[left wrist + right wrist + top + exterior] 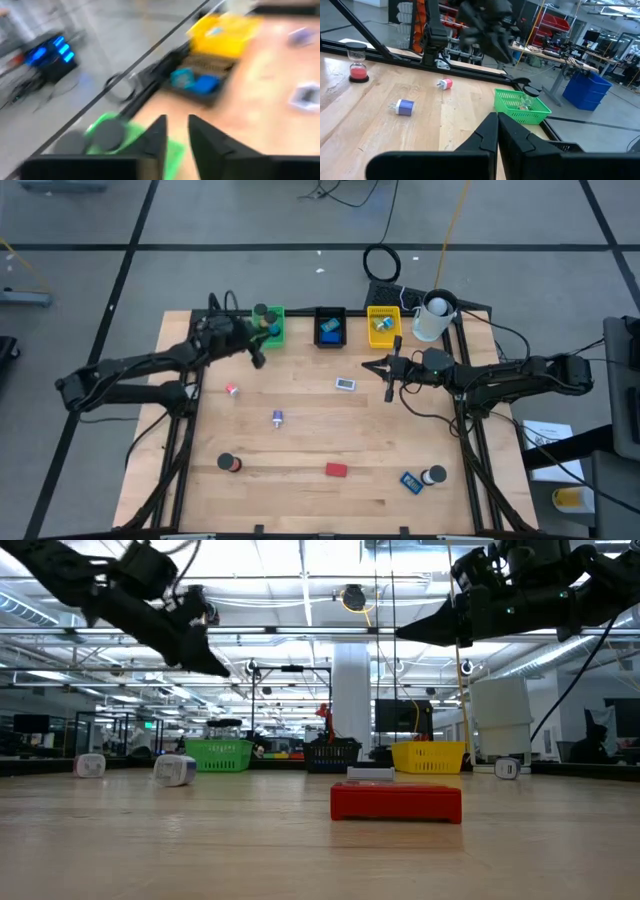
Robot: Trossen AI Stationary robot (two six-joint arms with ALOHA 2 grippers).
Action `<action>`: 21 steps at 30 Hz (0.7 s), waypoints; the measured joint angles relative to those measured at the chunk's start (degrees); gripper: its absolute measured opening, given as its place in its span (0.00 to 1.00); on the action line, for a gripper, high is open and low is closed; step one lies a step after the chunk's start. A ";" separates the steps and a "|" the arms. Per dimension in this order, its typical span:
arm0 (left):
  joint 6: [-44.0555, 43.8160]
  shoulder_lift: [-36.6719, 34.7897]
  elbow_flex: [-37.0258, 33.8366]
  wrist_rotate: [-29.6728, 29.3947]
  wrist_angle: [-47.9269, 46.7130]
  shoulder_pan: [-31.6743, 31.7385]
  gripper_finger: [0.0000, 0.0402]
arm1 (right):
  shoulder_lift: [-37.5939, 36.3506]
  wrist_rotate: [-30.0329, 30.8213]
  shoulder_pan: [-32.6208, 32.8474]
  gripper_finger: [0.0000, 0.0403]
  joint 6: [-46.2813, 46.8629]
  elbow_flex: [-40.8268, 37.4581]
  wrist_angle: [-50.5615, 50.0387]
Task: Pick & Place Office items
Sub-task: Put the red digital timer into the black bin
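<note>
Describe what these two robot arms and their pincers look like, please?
Both arms are dark, jointed and slim, with black cables trailing along them. The left gripper and right gripper each end in two flat, dark, tapering fingers. No markings are legible.

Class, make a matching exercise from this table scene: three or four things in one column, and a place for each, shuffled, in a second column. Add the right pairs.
Things:
1. red block
2. green tray
3. white cup
4. yellow tray

Places:
A. far right corner, outside the trays
B. near edge, middle
C. leftmost in the tray row
D. rightmost in the tray row

Pairs: 1-B, 2-C, 3-A, 4-D
</note>
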 joint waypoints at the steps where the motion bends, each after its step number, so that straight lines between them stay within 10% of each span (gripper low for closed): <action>1: -0.43 -1.01 -1.21 1.69 1.69 -1.22 0.11 | 0.00 0.02 -0.02 0.00 0.37 0.00 -0.03; 6: -5.92 -2.29 -7.00 12.00 9.09 -5.95 0.04 | 0.00 0.02 0.00 0.00 1.17 0.00 0.58; 15: -1.96 -1.14 -22.17 9.96 38.28 -11.24 0.01 | 0.00 -0.06 0.00 0.00 6.58 0.00 4.93; 21: -5.75 -1.51 -24.00 12.36 38.75 -11.18 0.09 | 0.00 0.01 -0.02 0.02 15.59 0.05 9.41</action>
